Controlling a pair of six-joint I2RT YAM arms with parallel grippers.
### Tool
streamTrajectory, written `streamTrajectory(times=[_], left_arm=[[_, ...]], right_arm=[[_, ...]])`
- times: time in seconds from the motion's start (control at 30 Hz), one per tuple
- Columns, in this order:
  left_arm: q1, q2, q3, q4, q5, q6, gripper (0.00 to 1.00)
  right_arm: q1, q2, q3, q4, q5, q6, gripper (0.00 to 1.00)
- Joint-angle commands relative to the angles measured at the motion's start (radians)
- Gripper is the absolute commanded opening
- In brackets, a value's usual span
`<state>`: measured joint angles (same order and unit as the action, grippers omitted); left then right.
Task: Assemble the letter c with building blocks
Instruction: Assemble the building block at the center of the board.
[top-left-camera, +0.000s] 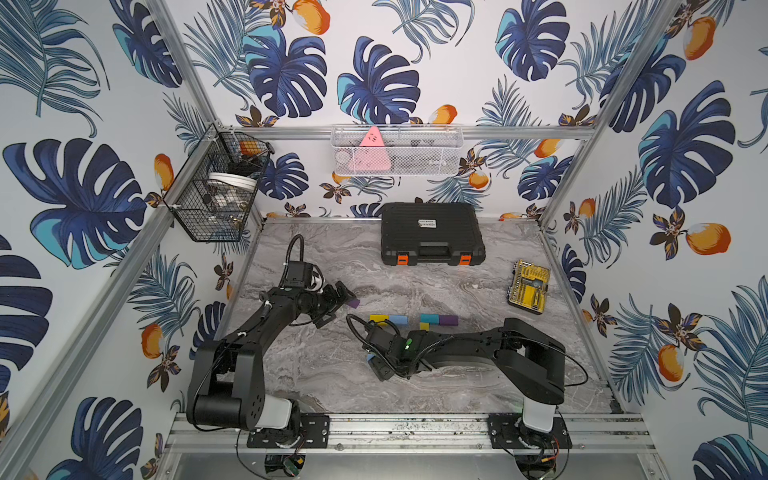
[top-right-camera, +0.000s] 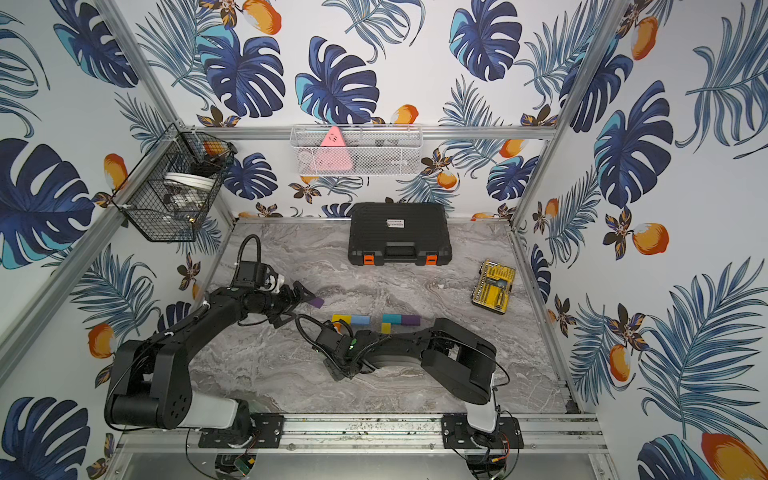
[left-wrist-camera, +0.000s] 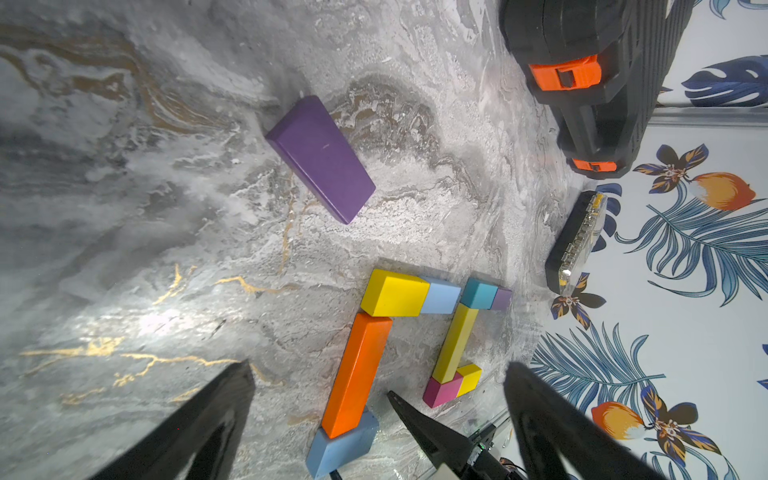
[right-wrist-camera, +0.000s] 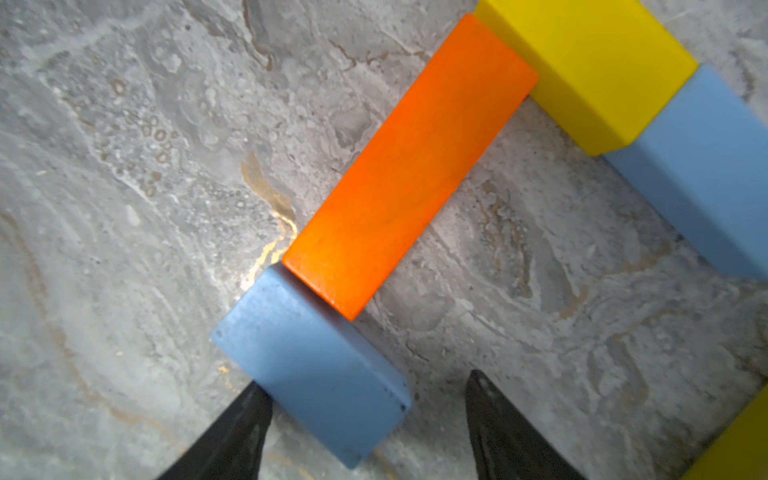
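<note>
**Ann:** Blocks, where do they lie?

**Ben:** On the marble table (top-left-camera: 316, 374). An orange block (right-wrist-camera: 407, 166) runs between a yellow block (right-wrist-camera: 594, 70) and a light blue block (right-wrist-camera: 316, 365), with its ends touching both. A purple block (left-wrist-camera: 320, 160) lies apart from them.

**Ann:** And the claws?

**Ben:** The left claw (left-wrist-camera: 380, 363) is spread wide and empty. The right claw (right-wrist-camera: 365, 380) is unclenched and straddles the light blue block. One finger (right-wrist-camera: 245, 424) is at the block's side, the other stands clear.
</note>
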<state>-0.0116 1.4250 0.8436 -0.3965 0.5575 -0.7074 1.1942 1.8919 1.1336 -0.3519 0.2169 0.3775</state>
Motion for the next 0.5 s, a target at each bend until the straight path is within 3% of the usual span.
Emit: streamTrajectory(times=[0.0,0.47], left_arm=[[0.002,0.002,0.002,0.005,0.011,0.000,0.99],[0.002,0.003,0.000,0.012,0.012,-0.003,0.99]], right_arm=[[-0.004,0.012,-0.004,-0.052,-0.019,0.006,0.74],[-0.010,0.010,-0.004,-0.047,-0.023,0.007,0.73]])
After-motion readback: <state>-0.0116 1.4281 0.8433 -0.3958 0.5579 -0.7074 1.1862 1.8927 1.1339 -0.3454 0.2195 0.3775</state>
